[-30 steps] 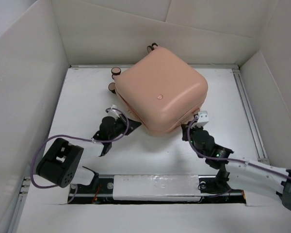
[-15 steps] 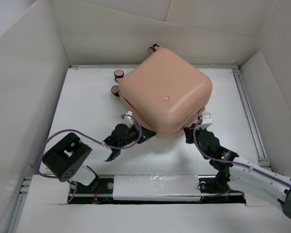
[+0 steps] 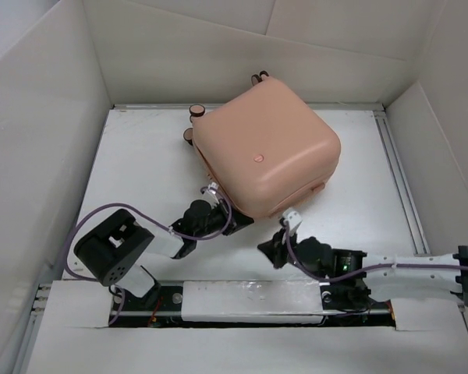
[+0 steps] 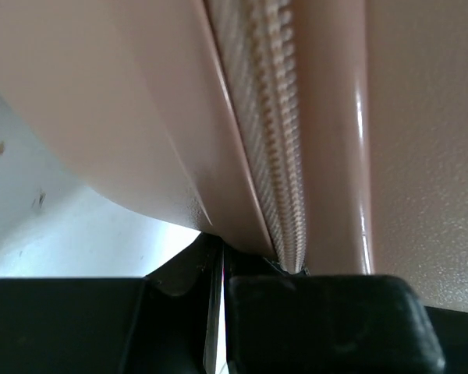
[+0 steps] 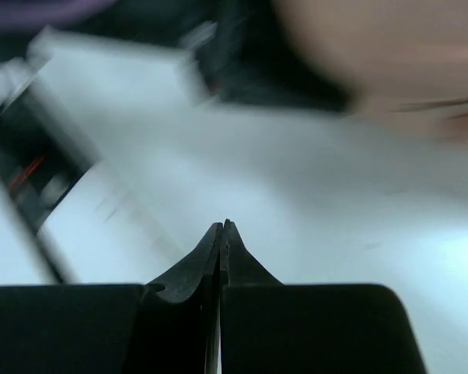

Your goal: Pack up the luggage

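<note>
Luggage (image 3: 265, 152): I see it closed, on the far middle of the table (image 3: 140, 171).
Left gripper (image 4: 222, 261): fingers pressed together, tips against the zipper (image 4: 277, 156) seam.
Right gripper (image 5: 221, 234): fingers pressed together, empty, near the luggage, not touching.

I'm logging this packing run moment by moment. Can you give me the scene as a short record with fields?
luggage: peach-pink case, closed, lying shell-up on the table
wheels: at the case's far-left side
left gripper: shut, tips at the zipper on the case's near-left edge
right gripper: shut, over bare table in front of the case, apart from it
</note>
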`<action>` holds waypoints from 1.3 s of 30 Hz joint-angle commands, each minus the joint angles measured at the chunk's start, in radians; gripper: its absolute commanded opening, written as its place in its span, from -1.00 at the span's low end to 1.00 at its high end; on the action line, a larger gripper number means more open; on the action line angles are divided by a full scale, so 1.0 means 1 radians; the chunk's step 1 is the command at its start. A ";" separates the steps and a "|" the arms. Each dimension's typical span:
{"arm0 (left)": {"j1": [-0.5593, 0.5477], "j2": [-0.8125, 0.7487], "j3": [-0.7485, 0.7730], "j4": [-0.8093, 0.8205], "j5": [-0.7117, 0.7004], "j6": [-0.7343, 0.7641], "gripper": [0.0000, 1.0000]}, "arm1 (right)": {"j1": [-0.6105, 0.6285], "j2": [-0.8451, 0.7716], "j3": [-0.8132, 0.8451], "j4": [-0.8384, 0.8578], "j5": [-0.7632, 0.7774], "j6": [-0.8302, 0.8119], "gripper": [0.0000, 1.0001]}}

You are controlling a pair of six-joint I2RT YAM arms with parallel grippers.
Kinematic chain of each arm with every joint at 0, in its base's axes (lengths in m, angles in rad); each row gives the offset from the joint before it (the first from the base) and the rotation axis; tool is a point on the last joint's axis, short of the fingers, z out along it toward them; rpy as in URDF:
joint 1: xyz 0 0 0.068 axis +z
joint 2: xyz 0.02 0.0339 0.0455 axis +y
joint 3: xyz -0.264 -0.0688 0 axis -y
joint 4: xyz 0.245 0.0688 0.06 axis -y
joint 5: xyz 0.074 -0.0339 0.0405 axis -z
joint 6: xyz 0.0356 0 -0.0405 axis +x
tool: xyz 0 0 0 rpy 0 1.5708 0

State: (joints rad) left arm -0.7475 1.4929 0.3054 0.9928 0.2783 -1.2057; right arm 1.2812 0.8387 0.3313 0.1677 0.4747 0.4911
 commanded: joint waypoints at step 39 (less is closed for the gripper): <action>0.063 -0.442 0.104 -0.439 -0.272 0.325 -0.55 | -0.543 0.097 0.095 0.098 -0.376 -0.292 0.02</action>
State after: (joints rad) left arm -0.6868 1.0435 0.3687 0.5396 0.0113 -0.9188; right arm 0.7807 0.9424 0.4477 0.1032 0.2146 0.2741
